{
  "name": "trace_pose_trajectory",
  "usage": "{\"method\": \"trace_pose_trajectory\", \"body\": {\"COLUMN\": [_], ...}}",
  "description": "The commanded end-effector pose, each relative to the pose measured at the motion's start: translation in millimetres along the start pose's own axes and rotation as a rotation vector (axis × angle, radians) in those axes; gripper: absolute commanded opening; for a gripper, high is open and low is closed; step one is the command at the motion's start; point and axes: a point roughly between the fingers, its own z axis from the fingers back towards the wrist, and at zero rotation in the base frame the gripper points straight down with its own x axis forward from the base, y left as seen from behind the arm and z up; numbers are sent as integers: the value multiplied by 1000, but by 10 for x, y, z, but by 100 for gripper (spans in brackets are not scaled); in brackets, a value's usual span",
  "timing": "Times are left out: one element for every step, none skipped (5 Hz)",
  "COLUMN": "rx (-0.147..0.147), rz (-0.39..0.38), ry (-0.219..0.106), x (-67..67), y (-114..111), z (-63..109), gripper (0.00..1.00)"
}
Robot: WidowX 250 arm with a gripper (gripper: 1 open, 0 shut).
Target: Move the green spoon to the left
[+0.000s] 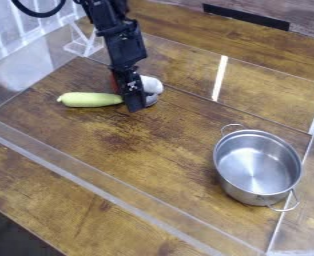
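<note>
The green spoon lies on the wooden table left of centre, its yellow-green handle pointing left. Its metal bowl is mostly hidden behind my gripper. The gripper points steeply down and stands low over the spoon's bowl end, its dark fingers spread apart on either side of the neck. I cannot tell whether they touch the spoon. Nothing is lifted.
A red-and-white mushroom toy sits right behind the gripper, almost against it. A round steel pot stands at the front right. Clear acrylic walls ring the table. A clear rack stands at the back left.
</note>
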Motion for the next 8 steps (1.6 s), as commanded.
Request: {"method": "trace_pose_trajectory", "body": {"rx": [113,125,129,115,108,99,91,73], "rz": [39,106,165,165,166,194,218,157], "ry": [-76,-85,-94,-90,-87,-81,-74,-51], "x": [188,256,221,100,-48,-189,-300,-380], "y": [11,22,94,144,211,238,269,336], "z": [511,571,756,806,861,844,796,638], "gripper": [100,0,0,100,100,100,100,100]}}
